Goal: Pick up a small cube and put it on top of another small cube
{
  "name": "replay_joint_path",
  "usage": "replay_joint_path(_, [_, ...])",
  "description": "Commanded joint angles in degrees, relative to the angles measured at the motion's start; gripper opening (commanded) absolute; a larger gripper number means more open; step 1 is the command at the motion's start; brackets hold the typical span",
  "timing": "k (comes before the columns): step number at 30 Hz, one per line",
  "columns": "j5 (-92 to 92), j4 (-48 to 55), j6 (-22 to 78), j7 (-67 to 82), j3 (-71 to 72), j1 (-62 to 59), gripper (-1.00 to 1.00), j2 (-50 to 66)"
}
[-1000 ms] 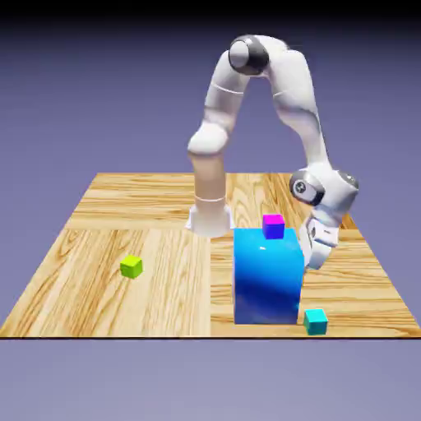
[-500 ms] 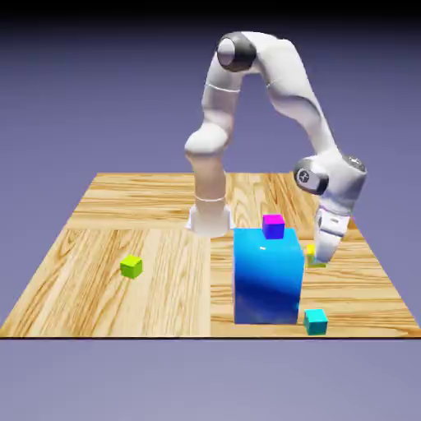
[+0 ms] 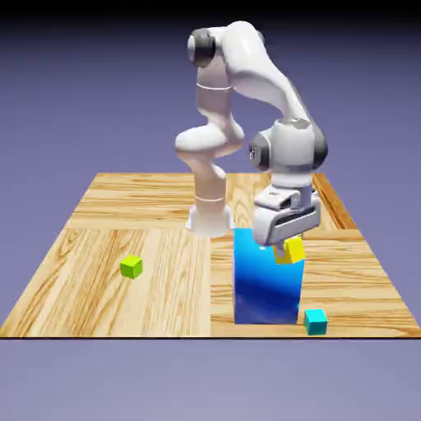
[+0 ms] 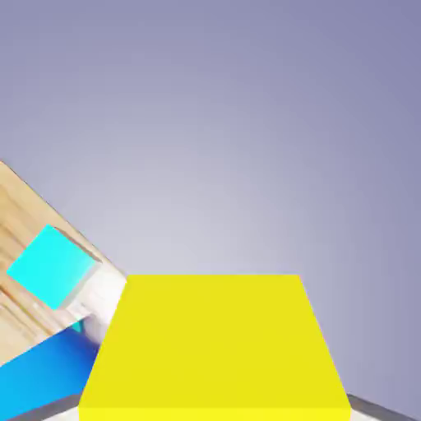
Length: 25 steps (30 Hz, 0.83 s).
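My gripper (image 3: 288, 244) is shut on the small bright-yellow cube (image 3: 290, 250), which hangs tilted over the top right corner of the big blue block (image 3: 263, 288). In the hand view the yellow cube (image 4: 214, 345) fills the lower middle and hides most of the fingers; only grey slivers of the fingertips (image 4: 380, 407) show at the bottom corners. The hand covers the back of the block's top, so whatever stands there is hidden. A teal small cube (image 3: 315, 321) lies on the table by the block's front right corner, and it also shows as the teal cube (image 4: 49, 265) at the hand view's left.
A lime-green small cube (image 3: 131, 266) sits on the wooden table (image 3: 123, 214) at the exterior view's left. The robot's base (image 3: 209, 218) stands behind the blue block. A strip of the blue block (image 4: 41, 374) shows at the hand view's lower left.
The arm has lifted the yellow cube from the table right of the blue block and swung it left over the block's top. The magenta cube on the block is now hidden behind the hand.
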State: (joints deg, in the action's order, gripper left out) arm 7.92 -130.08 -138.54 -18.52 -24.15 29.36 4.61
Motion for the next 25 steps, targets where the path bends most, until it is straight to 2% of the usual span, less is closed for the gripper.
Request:
replay_joint_path(1, [2.6, -2.0, 0.5, 0.6, -2.0, -0.7, -1.00, -0.5])
replay_joint_path(11, [24.7, -22.3, 2.9, 10.2, -21.8, -17.3, -1.00, -7.4])
replay_joint_path(14, [24.4, -23.6, 1.3, 12.3, -23.0, -16.9, -1.00, -8.8])
replay_joint_path(22, [17.2, -25.0, -14.7, 17.1, -17.7, -23.5, -1.00, 6.6])
replay_joint_path(23, [17.2, -25.0, -14.7, 17.1, -17.7, -23.5, 1.00, 6.6])
replay_joint_path(25, [18.2, -24.8, -12.5, 16.4, -18.4, -22.6, 1.00, 4.5])
